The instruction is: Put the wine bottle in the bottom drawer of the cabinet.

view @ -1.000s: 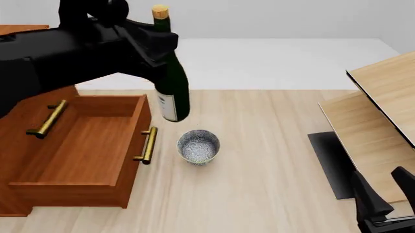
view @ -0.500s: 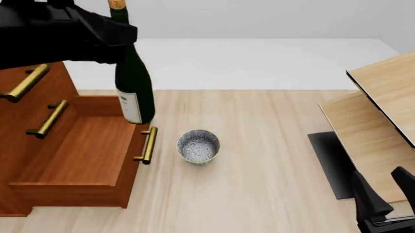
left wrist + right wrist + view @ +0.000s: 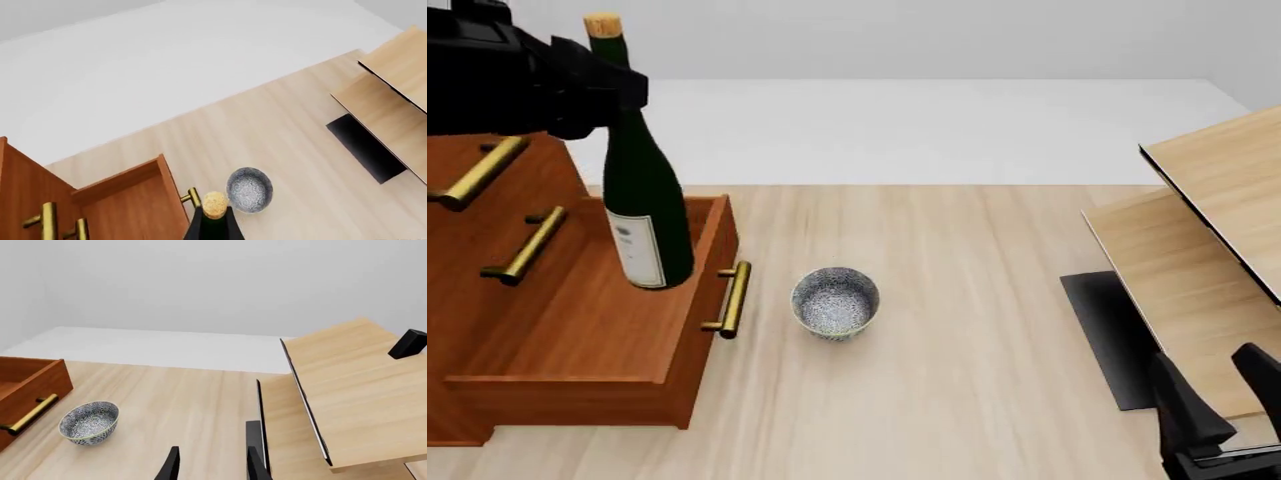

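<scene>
The wine bottle point(image 3: 641, 200), dark green with a tan cork and a white label, hangs almost upright over the open bottom drawer point(image 3: 587, 310) of the reddish-brown cabinet point(image 3: 467, 215). Its base is above the drawer's inside, near the right wall. My left gripper point(image 3: 598, 85) is shut on the bottle's neck just under the cork. In the left wrist view only the wine bottle's cork point(image 3: 215, 204) and shoulders show, above the bottom drawer point(image 3: 133, 210). My right gripper point(image 3: 212, 465) stands open and holds nothing, low at the table's right side.
A grey speckled bowl point(image 3: 835, 300) sits on the table just right of the drawer's brass handle point(image 3: 734, 298). A pale wood panel structure point(image 3: 1208, 230) and a black slab point(image 3: 1108, 340) fill the right side. The right arm point(image 3: 1201, 425) is at the bottom right.
The left gripper has carried the bottle leftward, from beside the drawer's right wall to over the drawer's inside, and slightly lower. The right arm has not moved.
</scene>
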`<state>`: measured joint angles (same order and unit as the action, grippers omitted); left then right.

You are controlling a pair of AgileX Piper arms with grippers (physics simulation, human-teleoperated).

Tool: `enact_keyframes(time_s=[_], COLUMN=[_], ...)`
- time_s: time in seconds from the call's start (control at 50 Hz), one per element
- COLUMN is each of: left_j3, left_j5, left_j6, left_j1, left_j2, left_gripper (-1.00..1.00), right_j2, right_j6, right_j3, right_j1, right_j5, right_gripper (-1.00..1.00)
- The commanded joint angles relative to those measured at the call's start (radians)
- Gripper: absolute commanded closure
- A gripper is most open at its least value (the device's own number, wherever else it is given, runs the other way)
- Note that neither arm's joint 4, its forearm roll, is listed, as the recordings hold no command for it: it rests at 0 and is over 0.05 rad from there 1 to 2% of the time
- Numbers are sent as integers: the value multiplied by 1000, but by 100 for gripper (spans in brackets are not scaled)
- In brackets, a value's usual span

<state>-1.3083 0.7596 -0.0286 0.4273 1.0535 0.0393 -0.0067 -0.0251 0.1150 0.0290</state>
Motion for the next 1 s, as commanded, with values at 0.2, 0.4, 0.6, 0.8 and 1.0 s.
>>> enact_keyframes(time_s=[0.2,0.4,0.6,0.8,1.0], left_j3=[4,36,81,161,179], left_j5=[118,117,102,68,51], left_j6=[30,53,42,37,29], left_j1=[-102,-132,-168,-205,-224], left_j2=[-91,-117,-120,-140,-124], left_gripper=[100,100,100,100,100], right_j2=[2,1,-2,-10,-15], right_j6=[0,0,-1,-2,-3], right_j3=[0,1,1,1,1], right_j1=[-1,-2,-2,-3,-3], right_j5=[-4,-3,-1,5,10], right_gripper=[-100,-100,-100,-100,-100])
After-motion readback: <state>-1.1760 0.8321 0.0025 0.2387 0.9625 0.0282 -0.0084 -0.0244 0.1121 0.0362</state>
